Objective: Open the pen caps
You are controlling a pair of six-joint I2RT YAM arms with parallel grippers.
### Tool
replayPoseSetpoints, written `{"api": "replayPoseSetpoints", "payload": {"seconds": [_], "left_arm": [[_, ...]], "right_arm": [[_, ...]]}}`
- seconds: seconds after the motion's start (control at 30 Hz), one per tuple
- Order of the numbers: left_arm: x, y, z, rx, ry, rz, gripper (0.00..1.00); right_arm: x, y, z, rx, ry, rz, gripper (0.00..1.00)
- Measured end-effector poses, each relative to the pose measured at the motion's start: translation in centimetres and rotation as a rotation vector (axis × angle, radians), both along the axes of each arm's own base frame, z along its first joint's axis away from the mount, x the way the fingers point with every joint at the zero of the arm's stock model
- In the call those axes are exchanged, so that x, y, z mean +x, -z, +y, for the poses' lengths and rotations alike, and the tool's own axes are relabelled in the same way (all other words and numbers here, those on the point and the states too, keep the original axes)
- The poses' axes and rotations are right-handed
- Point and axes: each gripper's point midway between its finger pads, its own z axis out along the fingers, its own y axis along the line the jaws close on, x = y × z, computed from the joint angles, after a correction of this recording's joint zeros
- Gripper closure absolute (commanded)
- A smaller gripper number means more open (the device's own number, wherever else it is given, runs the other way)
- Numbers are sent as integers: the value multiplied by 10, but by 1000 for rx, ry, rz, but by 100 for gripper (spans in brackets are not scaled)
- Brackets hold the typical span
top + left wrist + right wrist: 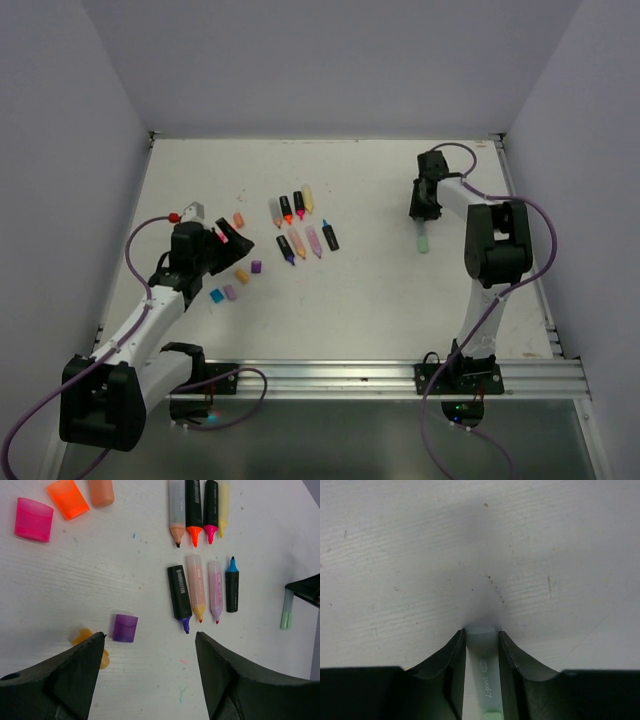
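Observation:
Loose pen caps lie on the white table: pink [33,519], orange [67,498], peach [101,491], purple [125,628], and a yellow one [82,636] half hidden behind my left finger. A blue cap [216,296] shows in the top view. My left gripper [150,645] hangs open over bare table beside the purple cap, holding nothing. At the far right, my right gripper [481,635] is shut on a pale green highlighter [482,652] that lies on the table. Its green end [423,241] sticks out below the fingers.
Two rows of uncapped highlighters [200,590] lie just beyond my left gripper, all tips but one pointing towards it. Grey walls close in the table on the left, back and right. A metal rail [350,375] runs along the near edge.

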Motion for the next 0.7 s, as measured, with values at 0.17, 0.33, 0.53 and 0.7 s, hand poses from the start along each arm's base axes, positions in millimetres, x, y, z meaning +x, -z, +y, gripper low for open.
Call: {"api": "replayPoseSetpoints", "payload": {"seconds": [0.17,0.33,0.53,0.7], "left_arm": [[-1,-2,-11,-26,65,-10,25],[-6,2,-29,-49,150,5,25],[-11,-6,-59,-76,258,-32,26],[-18,-17,-107,-133,429,-100,28]], "right_arm": [[-3,-1,8,-63,-1,-3,92],[-5,-2,18,-88,-12,-7,100],[-7,-2,34,-58,-17,-20,100],[-25,-1,62,67,-36,-25,100]]}}
